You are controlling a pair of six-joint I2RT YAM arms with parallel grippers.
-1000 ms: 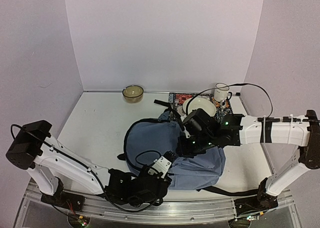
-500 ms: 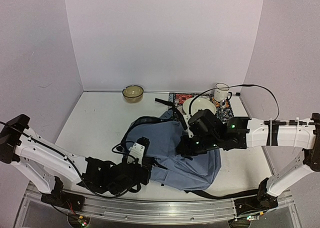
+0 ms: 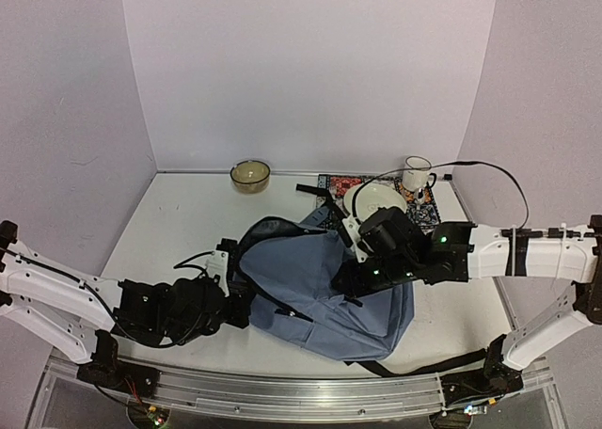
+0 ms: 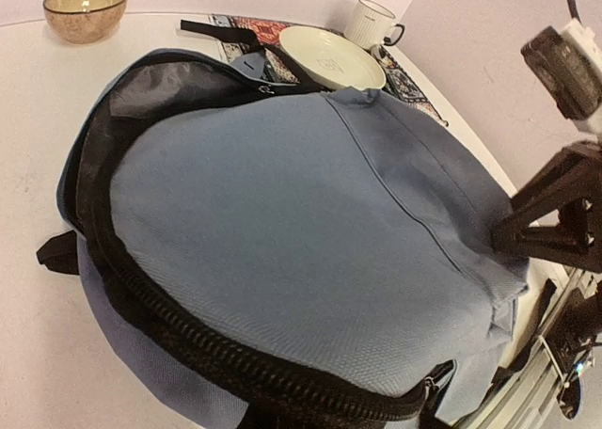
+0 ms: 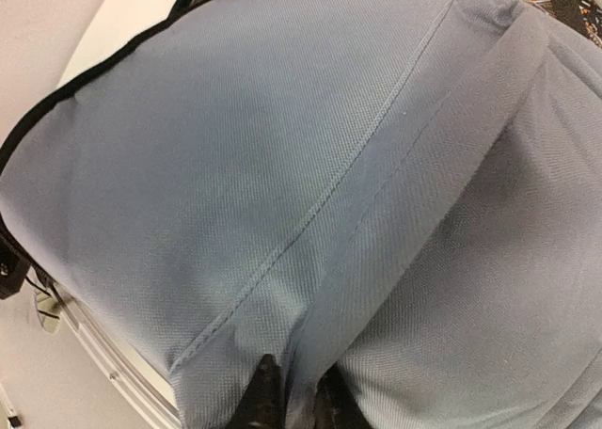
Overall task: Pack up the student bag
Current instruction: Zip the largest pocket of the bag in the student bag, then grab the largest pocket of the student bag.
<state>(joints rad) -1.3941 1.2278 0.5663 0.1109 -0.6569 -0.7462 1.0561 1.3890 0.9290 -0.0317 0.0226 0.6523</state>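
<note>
The student bag (image 3: 315, 278) lies flat in the middle of the table, blue-grey, with its black zipper (image 4: 160, 330) undone along the left side and dark lining (image 4: 155, 86) showing. My left gripper (image 3: 235, 295) is shut at the bag's near-left zipper edge; in the left wrist view its fingers are hidden under the fabric. At the bag's right side my right gripper (image 3: 357, 277) pinches a raised fold of fabric (image 5: 324, 335) between its dark fingertips (image 5: 266, 391), which stand close together.
A brown glass bowl (image 3: 250, 175) stands by the back wall. A white plate (image 3: 374, 200), a white mug (image 3: 417, 173) and a patterned mat (image 3: 340, 182) sit behind the bag at the back right. A black strap (image 3: 315, 192) trails off the bag's far end.
My left arm has swung left and dragged the bag's near zipper edge with it, spreading the bag out. The right gripper has stayed on its fold.
</note>
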